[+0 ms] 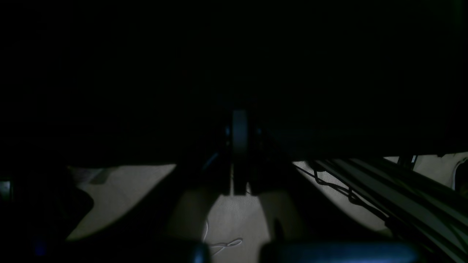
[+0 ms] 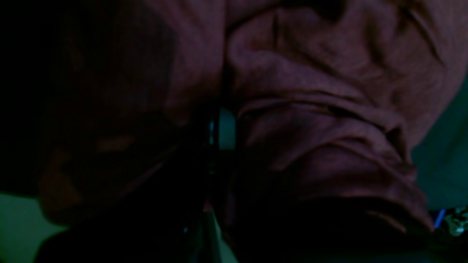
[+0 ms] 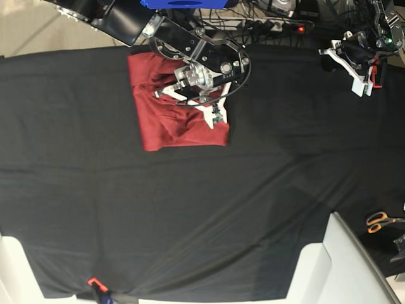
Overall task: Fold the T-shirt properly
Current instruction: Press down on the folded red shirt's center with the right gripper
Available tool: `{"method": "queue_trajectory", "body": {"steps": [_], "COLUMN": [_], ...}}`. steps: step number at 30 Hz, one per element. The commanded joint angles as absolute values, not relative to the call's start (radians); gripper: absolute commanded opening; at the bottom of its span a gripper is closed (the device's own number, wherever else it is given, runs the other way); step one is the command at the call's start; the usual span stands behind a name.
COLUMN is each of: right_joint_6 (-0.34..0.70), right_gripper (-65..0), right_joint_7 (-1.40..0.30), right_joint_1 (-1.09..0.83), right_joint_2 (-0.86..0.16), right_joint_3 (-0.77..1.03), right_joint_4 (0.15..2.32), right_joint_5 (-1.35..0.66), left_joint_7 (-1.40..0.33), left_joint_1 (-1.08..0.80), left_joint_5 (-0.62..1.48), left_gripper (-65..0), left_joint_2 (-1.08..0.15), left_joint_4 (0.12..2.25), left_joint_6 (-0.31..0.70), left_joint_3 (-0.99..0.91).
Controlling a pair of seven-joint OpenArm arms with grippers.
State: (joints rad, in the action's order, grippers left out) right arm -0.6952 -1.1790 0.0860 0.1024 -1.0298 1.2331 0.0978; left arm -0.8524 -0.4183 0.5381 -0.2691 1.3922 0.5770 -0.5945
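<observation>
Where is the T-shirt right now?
In the base view, the T-shirt lies folded on the black cloth, upper left of centre, under the right gripper.

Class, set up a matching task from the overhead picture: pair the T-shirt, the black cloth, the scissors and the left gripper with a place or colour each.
Things:
1. T-shirt
2. black cloth
3. scissors
4. left gripper

Descriptions:
a. orange handles, right edge
b. rust-red, folded, under the right arm
c. covers the table
d. top right corner, away from the shirt

Pairs: 1-b, 2-c, 3-a, 4-d
</observation>
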Motion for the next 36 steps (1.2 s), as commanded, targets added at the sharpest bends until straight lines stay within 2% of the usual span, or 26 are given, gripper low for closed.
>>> {"method": "queue_trajectory", "body": {"steps": [1, 10, 20, 27, 36], "right_joint_6": [-0.698, -0.698, -0.698, -0.698, -0.698], "right_gripper": [-64.4, -64.4, -64.5, -64.5, -64.5], "right_joint_7": [-1.178, -1.236, -1.242, -1.257, -1.260], "right_joint_1": [0.111, 0.125, 0.131, 0.153, 0.216], "right_joint_2": [0.113, 0.114, 0.127, 0.128, 0.130], "right_joint_3": [-1.030, -1.029, -1.063, -1.176, -1.178], "right_joint_4": [1.239, 1.368, 1.363, 1.290, 1.253], "right_joint_5": [0.125, 0.199, 0.200, 0.226, 0.236], "left_joint_7": [-0.842, -0.842, -0.842, -0.842, -0.842], "left_joint_1": [-0.420, -0.420, -0.420, -0.420, -0.420], "left_joint_5": [0.549, 0.549, 0.549, 0.549, 0.549], "left_gripper": [-65.0, -65.0, -65.0, -65.0, -65.0], "left_joint_2": [-0.285, -0.269, -0.269, -0.260, -0.259], "left_joint_4": [1.408, 1.408, 1.408, 1.408, 1.408], "left_joint_6": [0.582, 0.582, 0.582, 0.582, 0.582], "left_joint_3": [-0.601, -0.601, -0.601, -0.601, -0.601]}}
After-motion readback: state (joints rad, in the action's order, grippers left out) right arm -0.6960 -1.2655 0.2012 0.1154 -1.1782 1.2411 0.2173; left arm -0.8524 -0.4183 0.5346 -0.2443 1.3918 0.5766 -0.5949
